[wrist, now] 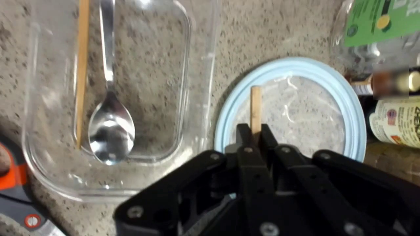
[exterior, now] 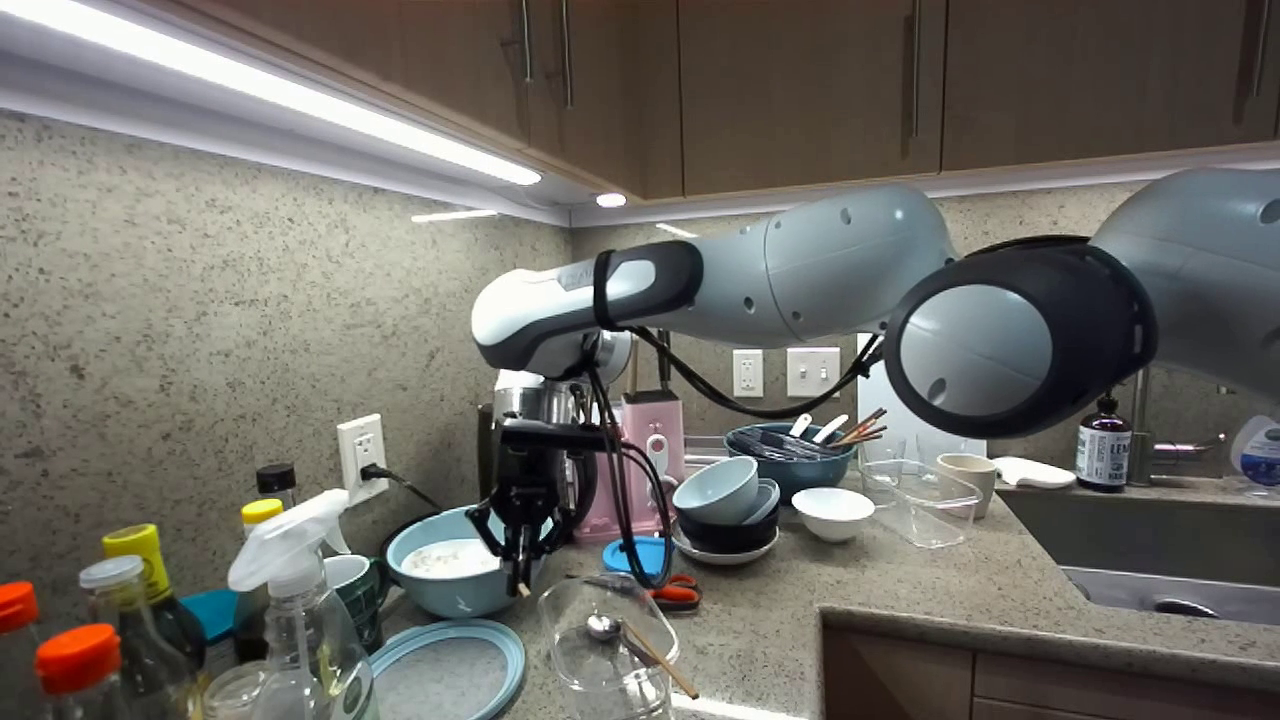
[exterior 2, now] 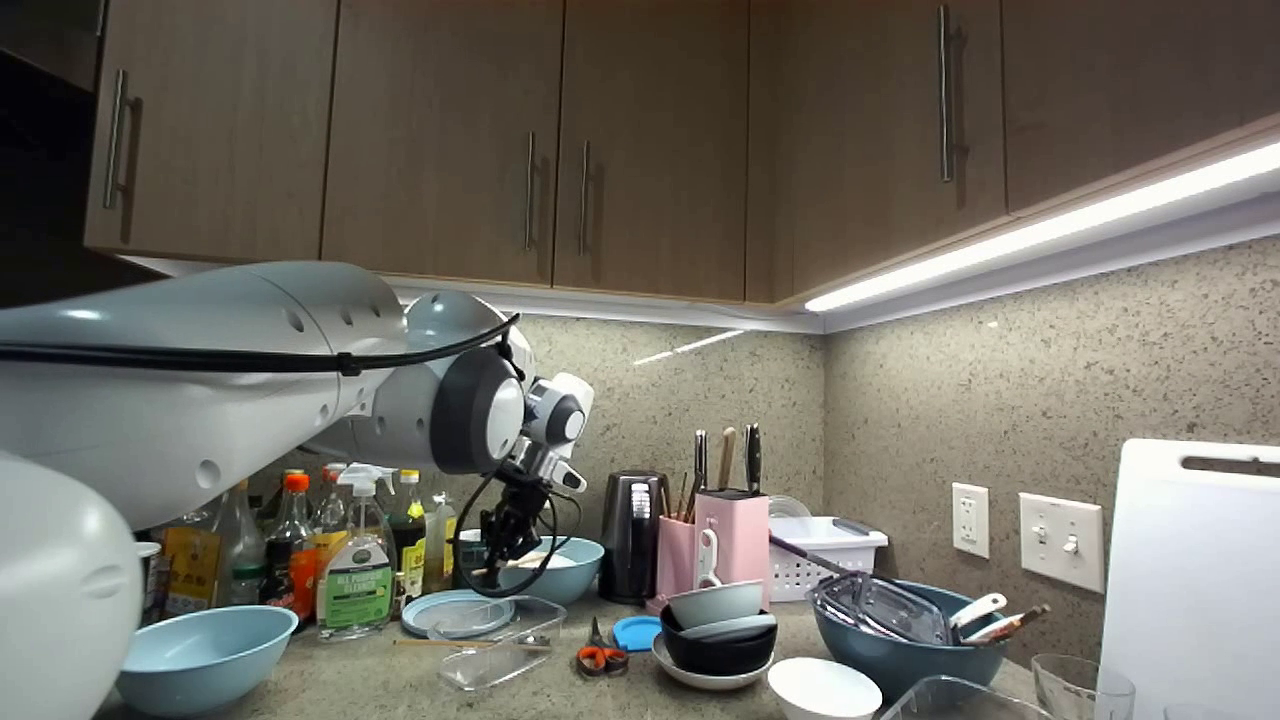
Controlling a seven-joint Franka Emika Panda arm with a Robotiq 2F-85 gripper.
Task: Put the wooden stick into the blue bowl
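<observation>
Two walls of speckled stone backsplash (exterior: 200, 350) meet in a corner; the countertop (exterior: 745, 640) below has a similar grain. At left, in an exterior view, a lit strip light (exterior: 300, 90) runs under wood-tone cabinets (exterior: 800, 100), and a wall outlet (exterior: 361, 435) holds a black plug (exterior: 376, 472).

Blue bowl (exterior: 432, 595): upright on the countertop near the backsplash, pale whitish inside. A clear lid (exterior: 513, 660) with a light-blue rim lies flat just in front of it. Gripper (wrist: 256, 132) pinches the wooden stick (wrist: 256, 101) between its fingertips — squared end jutting past them, lined up over the lid in the wrist view. Stick is off the countertop, near the blue bowl; cannot tell whether its hidden end reaches over the bowl's rim.

Further right: clear container (wrist: 210, 85) with a metal spoon (wrist: 111, 131) and a second stick (wrist: 82, 65); orange-handled scissors (exterior: 677, 592); pink knife block (exterior 2: 733, 545); stacked bowls (exterior: 735, 540); sink (exterior: 1190, 540).

Writing, same order: spray bottle (exterior 2: 357, 590), green label — "ALL PURPOSE". Dark bottle (wrist: 398, 121), wrist view: "ZHEN", next letter unclear. Brown bottle (exterior: 1104, 450) beside the sink: label begins "LEM". Labels on other bottles (exterior 2: 290, 560) are too small to read.
</observation>
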